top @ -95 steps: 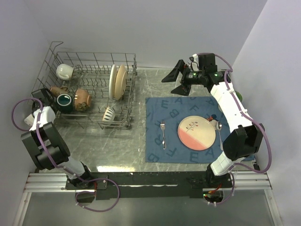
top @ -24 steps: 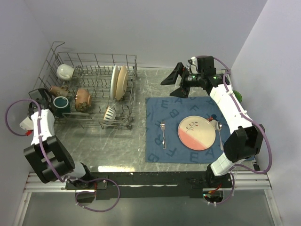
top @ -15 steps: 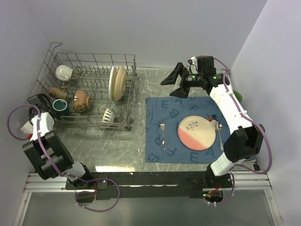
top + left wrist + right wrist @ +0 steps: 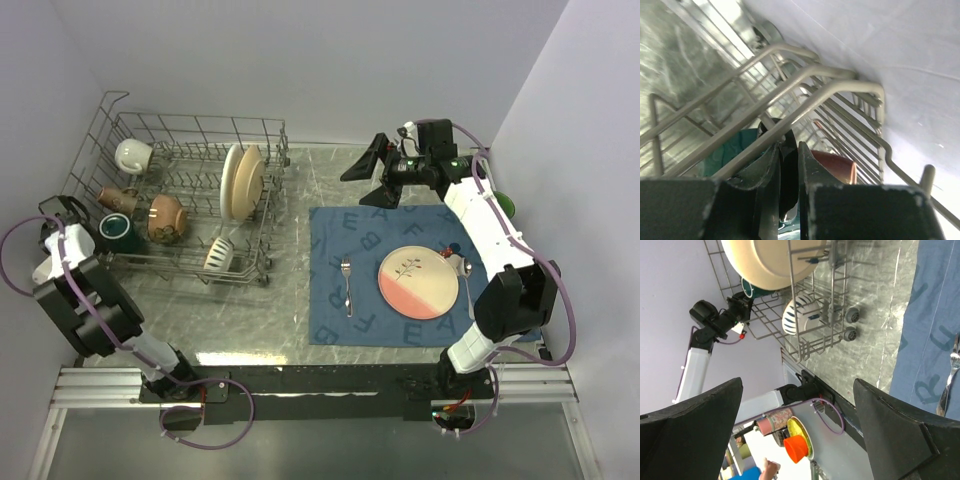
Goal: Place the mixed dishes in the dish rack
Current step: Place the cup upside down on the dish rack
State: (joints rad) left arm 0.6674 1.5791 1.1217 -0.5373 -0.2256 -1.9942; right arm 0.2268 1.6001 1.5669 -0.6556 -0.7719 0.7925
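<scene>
Most pieces in dish rack (image 4: pixel 200 125); plate (image 4: pixel 420 283), fork (image 4: pixel 347 282) remain. My left jaws seemingly pinch dark mug (image 4: pixel 118 230); right jaws gape.

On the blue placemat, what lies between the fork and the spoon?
The pink-and-cream plate lies between the fork and the spoon; the top view shows this.
</scene>
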